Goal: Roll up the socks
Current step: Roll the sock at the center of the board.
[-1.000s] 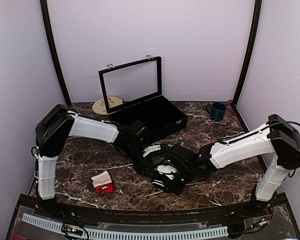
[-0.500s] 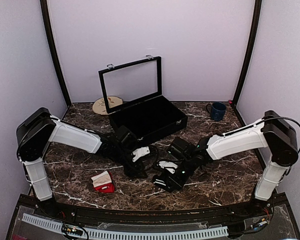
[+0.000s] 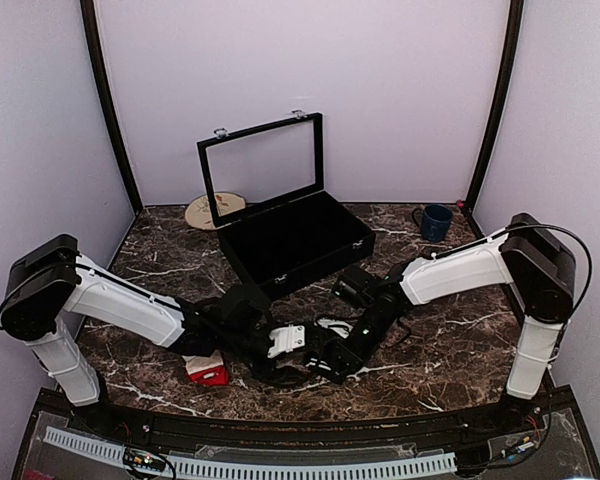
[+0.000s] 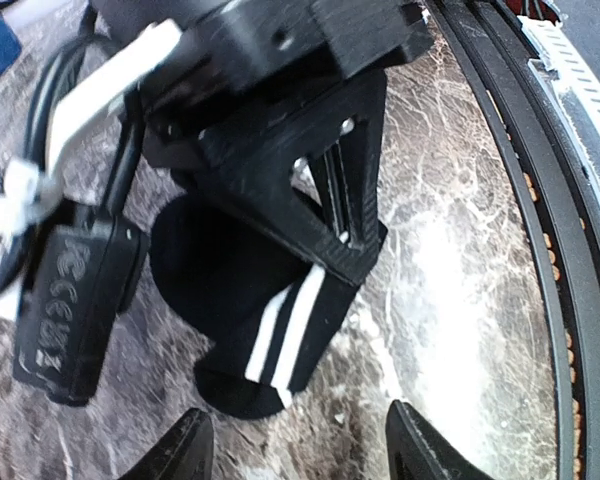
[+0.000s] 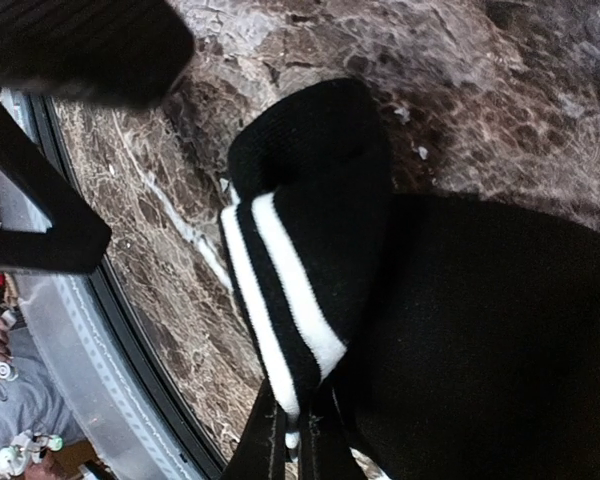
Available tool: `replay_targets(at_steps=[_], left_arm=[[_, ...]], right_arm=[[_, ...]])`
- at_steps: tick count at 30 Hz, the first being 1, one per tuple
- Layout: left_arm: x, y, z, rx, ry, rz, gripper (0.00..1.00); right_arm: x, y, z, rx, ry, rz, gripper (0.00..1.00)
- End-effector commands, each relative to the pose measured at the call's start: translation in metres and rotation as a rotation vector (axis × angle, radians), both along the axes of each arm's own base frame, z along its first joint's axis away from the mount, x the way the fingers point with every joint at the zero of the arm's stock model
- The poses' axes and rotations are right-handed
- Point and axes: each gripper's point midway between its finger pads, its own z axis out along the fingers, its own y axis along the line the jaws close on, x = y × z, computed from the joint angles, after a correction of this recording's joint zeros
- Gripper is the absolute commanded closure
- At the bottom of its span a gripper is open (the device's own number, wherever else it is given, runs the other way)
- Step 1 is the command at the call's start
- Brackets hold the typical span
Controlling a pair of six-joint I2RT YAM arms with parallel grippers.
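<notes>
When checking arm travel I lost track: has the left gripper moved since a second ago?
Yes. In the top view the left gripper has drawn away from the black case, toward the table's near edge.

The left arm and right arm have white shells between bulky black joints. A thin black cable loops over the right shoulder; the left gripper is matte black.

Dark brown marble-pattern table top. At rear centre: black case, open, glazed lid standing upright. Behind left corner of case: round tan disc, flat, partly hidden by lid. Well right of case: blue mug, upright.
</notes>
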Motion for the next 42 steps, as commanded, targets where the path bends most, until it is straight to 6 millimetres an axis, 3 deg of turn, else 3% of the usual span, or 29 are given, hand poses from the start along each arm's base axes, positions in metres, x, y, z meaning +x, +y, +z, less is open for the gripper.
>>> replay_targets(at_steps=[1,16,30,32,36,42], left_arm=[[0.011,-0.01,0.017,-0.056,-0.125,-0.009,0.38],[-0.012,-0.029,-0.01,0.074,-0.227,-0.24,0.4],[-0.002,-0.043,-0.025,0.163,-0.331,-0.258,0.42],[-0.001,-0.046,-0.026,0.171,-0.327,-0.267,0.47],[-0.009,-0.043,-0.036,0.224,-0.273,-0.315,0.66],[-0.022,-0.039,-0.039,0.235,-0.217,-0.365,0.75]], right_arm=[[-0.013,-0.018,-0.014,-0.069,0.102,-0.007,1.0],[-0.012,-0.022,-0.011,-0.059,0.145,-0.017,1.0],[-0.013,-0.025,-0.011,-0.05,0.166,-0.002,1.0],[-0.014,-0.025,-0.011,-0.051,0.168,0.0,1.0],[-0.014,-0.026,-0.01,-0.053,0.166,0.005,1.0],[-0.008,-0.027,-0.008,-0.054,0.16,-0.003,1.0]])
